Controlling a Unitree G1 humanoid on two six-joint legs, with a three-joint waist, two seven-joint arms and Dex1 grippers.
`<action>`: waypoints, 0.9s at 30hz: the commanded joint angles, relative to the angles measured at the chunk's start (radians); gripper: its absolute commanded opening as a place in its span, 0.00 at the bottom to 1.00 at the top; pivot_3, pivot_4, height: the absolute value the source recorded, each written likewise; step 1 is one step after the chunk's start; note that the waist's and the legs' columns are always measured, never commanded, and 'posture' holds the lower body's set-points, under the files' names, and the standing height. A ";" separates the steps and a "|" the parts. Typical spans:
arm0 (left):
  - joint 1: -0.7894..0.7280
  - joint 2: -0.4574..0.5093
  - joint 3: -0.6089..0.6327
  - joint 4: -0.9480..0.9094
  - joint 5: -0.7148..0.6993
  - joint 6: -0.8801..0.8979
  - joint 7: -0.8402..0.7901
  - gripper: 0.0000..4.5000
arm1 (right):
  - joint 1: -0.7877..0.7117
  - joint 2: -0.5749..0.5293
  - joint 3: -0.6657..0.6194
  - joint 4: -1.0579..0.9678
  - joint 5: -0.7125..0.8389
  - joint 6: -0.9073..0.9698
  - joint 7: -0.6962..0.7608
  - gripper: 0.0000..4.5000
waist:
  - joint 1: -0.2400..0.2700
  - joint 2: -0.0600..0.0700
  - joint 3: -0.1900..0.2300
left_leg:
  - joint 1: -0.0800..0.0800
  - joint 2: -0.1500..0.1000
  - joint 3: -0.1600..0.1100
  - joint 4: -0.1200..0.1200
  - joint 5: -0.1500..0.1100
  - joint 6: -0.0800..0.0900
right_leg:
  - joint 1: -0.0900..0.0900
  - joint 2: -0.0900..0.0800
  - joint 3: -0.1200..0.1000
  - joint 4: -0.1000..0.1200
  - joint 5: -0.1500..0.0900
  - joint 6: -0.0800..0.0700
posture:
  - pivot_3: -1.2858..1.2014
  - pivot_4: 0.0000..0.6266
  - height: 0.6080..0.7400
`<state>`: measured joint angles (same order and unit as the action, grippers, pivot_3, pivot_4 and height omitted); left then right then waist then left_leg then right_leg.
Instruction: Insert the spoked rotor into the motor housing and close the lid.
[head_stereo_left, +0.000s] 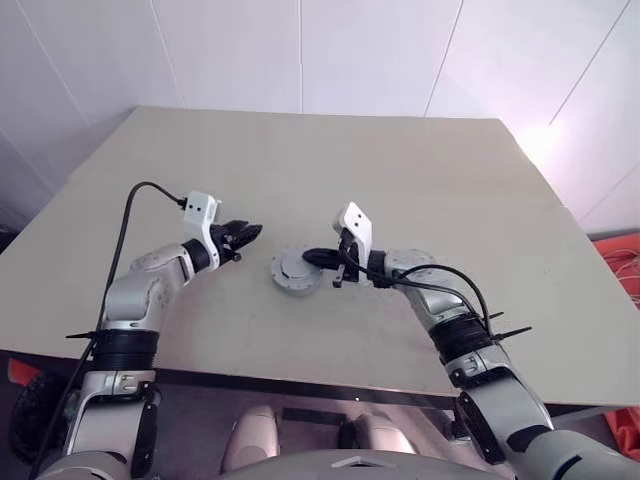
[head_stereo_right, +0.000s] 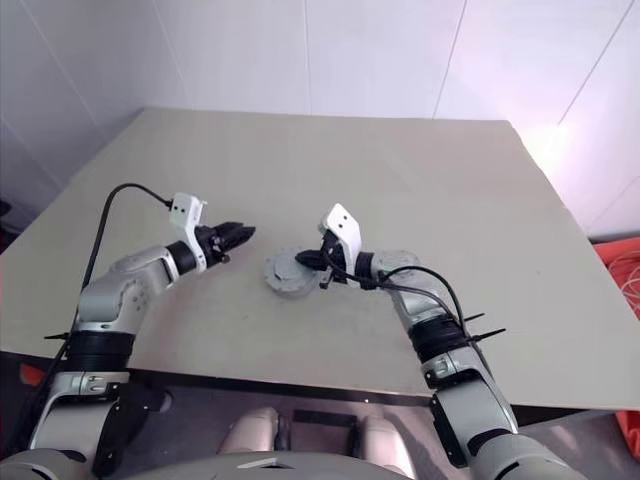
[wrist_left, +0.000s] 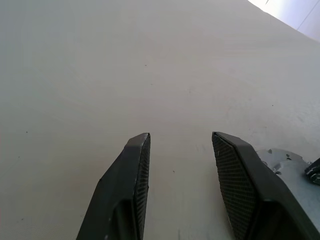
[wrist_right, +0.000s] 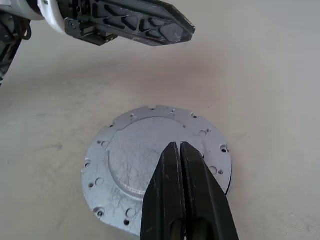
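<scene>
One round grey metal disc, the lid, lies flat and closed on the beige tabletop, between two end effectors. Right end effector hovers over the disc, black fingers pressed together, holding nothing. Left end effector waits just beside it, fingers apart and empty.

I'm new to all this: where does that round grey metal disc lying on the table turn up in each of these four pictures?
Left eye view: round grey metal disc at table centre, under the right gripper.
Right eye view: same disc, just left of middle.
Left wrist view: its edge beside the right-hand finger, low corner.
Right wrist view: large, lower middle, behind shut fingers.
Shared landmark: the beige table.
</scene>
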<state>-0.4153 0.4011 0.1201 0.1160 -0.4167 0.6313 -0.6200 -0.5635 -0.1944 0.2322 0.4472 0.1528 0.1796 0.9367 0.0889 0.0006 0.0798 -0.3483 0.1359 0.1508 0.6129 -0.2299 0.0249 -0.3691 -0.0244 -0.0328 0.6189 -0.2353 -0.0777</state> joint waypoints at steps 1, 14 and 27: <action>-0.004 0.014 0.015 -0.039 -0.012 -0.001 -0.003 0.46 | -0.004 0.028 0.042 0.126 -0.073 -0.070 -0.041 0.01 | -0.004 -0.001 -0.001 | 0.000 0.000 0.000 0.000 0.000 0.000 | 0.000 0.000 0.000 0.000 0.000 0.000 | 0.52 0.00 1.00; 0.019 0.001 0.003 -0.043 -0.020 0.016 -0.014 0.46 | -0.002 0.014 -0.029 0.033 -0.021 -0.075 -0.049 0.01 | -0.017 -0.001 -0.003 | 0.005 0.000 0.000 -0.001 -0.002 0.002 | 0.005 0.000 0.000 0.000 0.000 0.000 | 0.52 0.00 1.00; 0.029 0.016 0.000 -0.049 -0.018 0.028 -0.030 0.46 | 0.066 0.019 0.019 -0.045 -0.073 -0.224 -0.065 0.57 | -0.021 -0.001 -0.003 | -0.002 0.000 0.000 -0.003 -0.001 0.002 | -0.002 0.000 0.000 -0.004 0.000 0.000 | 0.52 0.00 1.00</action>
<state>-0.3801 0.3994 0.1113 0.1046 -0.4230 0.6585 -0.6406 -0.5029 -0.1875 0.2261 0.4321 0.0996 -0.0006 0.8761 0.0683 -0.0003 0.0768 -0.3506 0.1358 0.1512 0.6095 -0.2313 0.0271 -0.3709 -0.0244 -0.0332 0.6151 -0.2354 -0.0780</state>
